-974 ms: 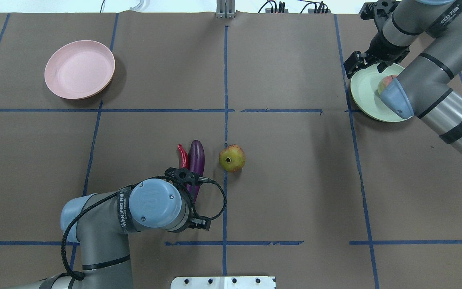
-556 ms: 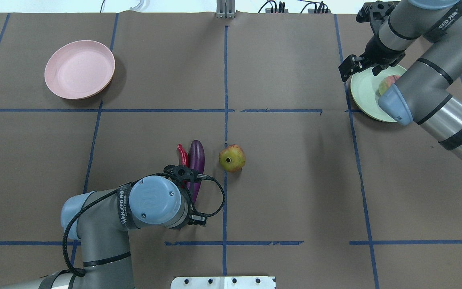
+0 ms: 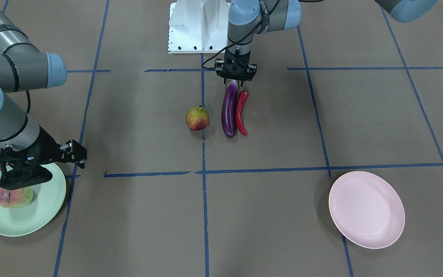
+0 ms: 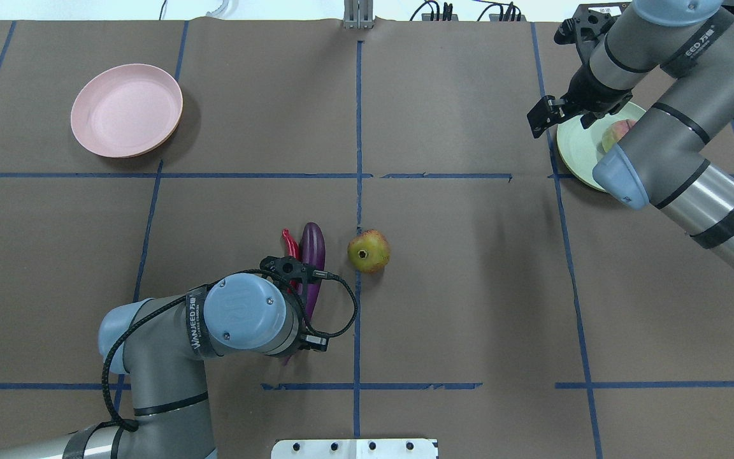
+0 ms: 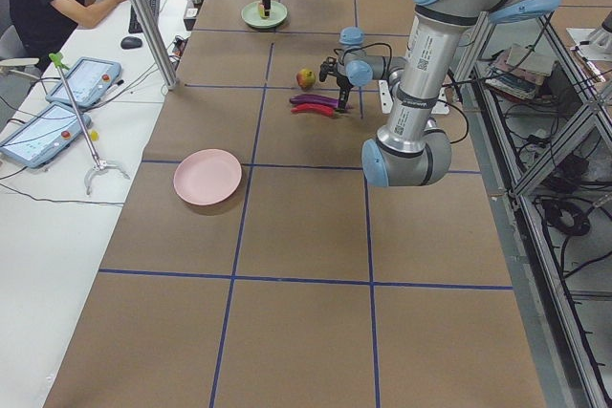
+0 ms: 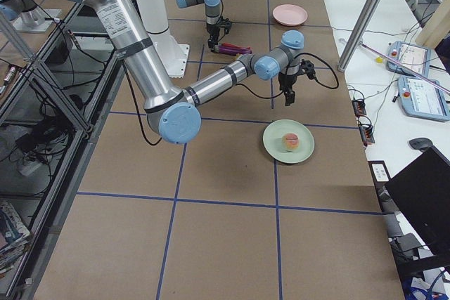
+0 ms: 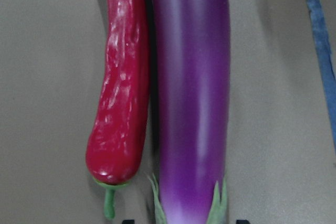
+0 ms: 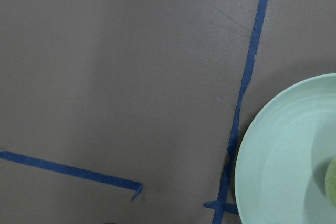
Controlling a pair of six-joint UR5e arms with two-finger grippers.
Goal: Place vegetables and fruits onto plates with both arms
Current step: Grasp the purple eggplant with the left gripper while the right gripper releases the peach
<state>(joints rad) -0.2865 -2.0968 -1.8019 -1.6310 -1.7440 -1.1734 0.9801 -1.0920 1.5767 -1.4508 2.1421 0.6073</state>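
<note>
Lowest in the front-facing frame sit the pink plate (image 3: 366, 209), lower right, and the mint plate (image 3: 40, 217), lower left, carrying the blushed green fruit (image 3: 14, 197). Just above that plate's rim the right pincer (image 3: 76, 156) hangs over the counter (image 3: 275, 223) — jaws parted, holding nothing. Mid-frame lie the red-yellow fruit (image 3: 197, 118), then the eggplant (image 3: 229, 109) and chili (image 3: 241, 113), touching. Above them the left pincer (image 3: 235, 79) — jaws spread — straddles the eggplant's cap.

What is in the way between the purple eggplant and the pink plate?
Only the red chili. It lies right against the eggplant, on the side facing the pink plate. Nothing else shows between them.
</note>
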